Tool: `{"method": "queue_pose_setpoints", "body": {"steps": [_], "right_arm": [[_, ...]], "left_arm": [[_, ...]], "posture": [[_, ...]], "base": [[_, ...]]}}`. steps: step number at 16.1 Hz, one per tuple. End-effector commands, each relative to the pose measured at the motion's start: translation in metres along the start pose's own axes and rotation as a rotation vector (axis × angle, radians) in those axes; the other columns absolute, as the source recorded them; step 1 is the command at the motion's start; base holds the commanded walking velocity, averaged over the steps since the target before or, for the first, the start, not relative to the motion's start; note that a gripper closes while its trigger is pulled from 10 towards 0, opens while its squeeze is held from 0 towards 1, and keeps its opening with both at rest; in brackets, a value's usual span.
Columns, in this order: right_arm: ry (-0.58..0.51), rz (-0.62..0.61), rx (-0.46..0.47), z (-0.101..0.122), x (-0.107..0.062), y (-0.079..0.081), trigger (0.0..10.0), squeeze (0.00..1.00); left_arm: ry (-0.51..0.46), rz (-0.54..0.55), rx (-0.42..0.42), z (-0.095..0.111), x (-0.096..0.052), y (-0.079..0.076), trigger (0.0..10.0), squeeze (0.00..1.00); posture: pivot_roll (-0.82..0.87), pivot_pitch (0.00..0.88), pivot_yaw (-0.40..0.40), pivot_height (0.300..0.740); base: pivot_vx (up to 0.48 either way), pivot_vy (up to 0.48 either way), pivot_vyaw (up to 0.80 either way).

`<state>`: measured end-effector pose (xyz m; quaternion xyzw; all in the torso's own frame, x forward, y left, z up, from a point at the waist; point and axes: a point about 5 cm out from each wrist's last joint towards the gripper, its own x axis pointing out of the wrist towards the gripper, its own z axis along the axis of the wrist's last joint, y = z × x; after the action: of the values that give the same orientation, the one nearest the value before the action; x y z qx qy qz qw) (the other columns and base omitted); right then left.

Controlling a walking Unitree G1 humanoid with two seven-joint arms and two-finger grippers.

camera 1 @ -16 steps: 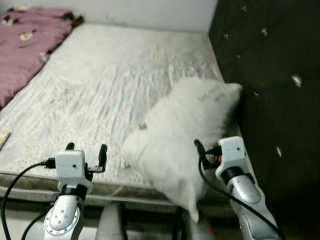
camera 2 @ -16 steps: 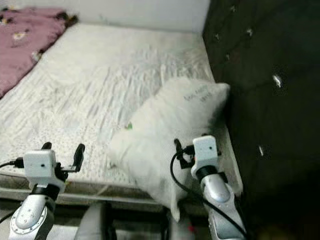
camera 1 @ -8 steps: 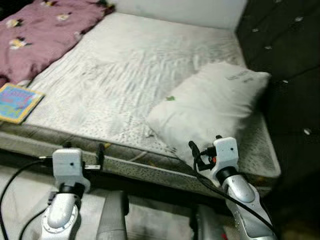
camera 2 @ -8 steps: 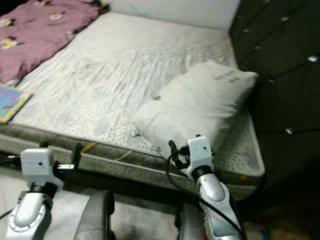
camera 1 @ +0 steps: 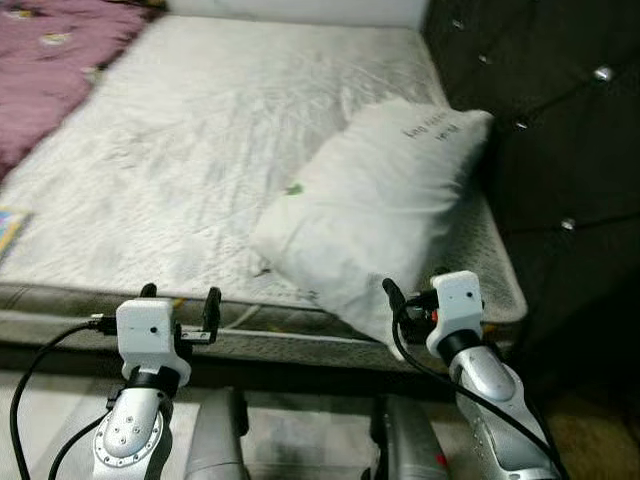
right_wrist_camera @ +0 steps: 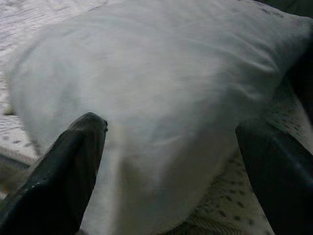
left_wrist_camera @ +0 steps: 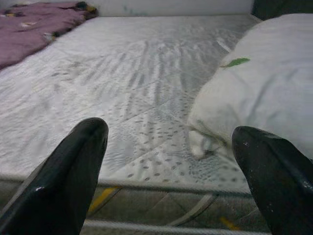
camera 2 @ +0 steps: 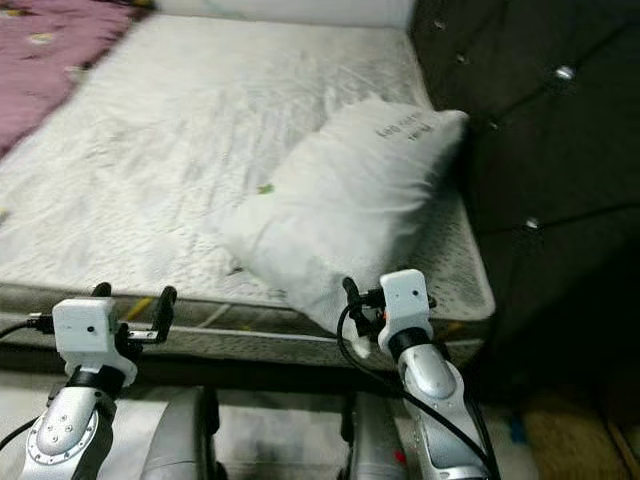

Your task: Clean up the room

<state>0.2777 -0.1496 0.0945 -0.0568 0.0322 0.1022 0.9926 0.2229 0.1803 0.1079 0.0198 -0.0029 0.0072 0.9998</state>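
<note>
A white pillow (camera 1: 375, 210) lies tilted on the bare mattress (camera 1: 200, 150), its far end against the dark headboard (camera 1: 540, 120) and its near corner hanging over the bed's front edge. My right gripper (camera 1: 415, 300) hovers open just before that near corner, and the pillow (right_wrist_camera: 161, 88) fills the space ahead of its spread fingers (right_wrist_camera: 63, 166). My left gripper (camera 1: 180, 297) is open too, held in front of the mattress's front edge (left_wrist_camera: 146, 188) with nothing between its fingers (left_wrist_camera: 68, 171).
A pink blanket (camera 1: 50, 60) is bunched at the bed's far left. A colourful book (camera 1: 8, 228) peeks in at the left edge. The headboard walls off the right side. Pale floor (camera 1: 60, 400) lies under my arms.
The camera has pulled back and swung, so the whole bed has shifted in view. The pillow still lies on the mattress with its near corner hanging over the front edge. Both grippers stay open.
</note>
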Motion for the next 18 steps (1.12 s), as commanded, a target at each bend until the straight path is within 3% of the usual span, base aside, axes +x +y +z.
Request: {"method": "queue_pose_setpoints", "body": {"steps": [1,11,18], "right_arm": [[-0.002,0.002,0.008,0.0005,-0.0001,-0.0012,10.0,0.00],[0.000,-0.004,-0.001,0.0001,0.0003,-0.0025,10.0,0.00],[0.005,-0.006,-0.017,-0.0009,0.0016,-0.0026,10.0,0.00]], "left_arm": [[-0.005,-0.005,-0.003,0.0014,-0.0005,-0.0007,10.0,0.00],[-0.004,-0.024,-0.012,0.0010,0.0001,-0.0031,10.0,0.00],[0.003,-0.023,-0.006,-0.0001,0.0015,-0.0032,10.0,0.00]], "posture": [[0.03,0.116,-0.039,0.588],[0.02,0.123,-0.040,0.584],[0.02,0.120,-0.038,0.584]], "base": [[0.000,0.000,-0.43],[0.259,0.160,0.00],[0.000,0.000,0.06]]}}
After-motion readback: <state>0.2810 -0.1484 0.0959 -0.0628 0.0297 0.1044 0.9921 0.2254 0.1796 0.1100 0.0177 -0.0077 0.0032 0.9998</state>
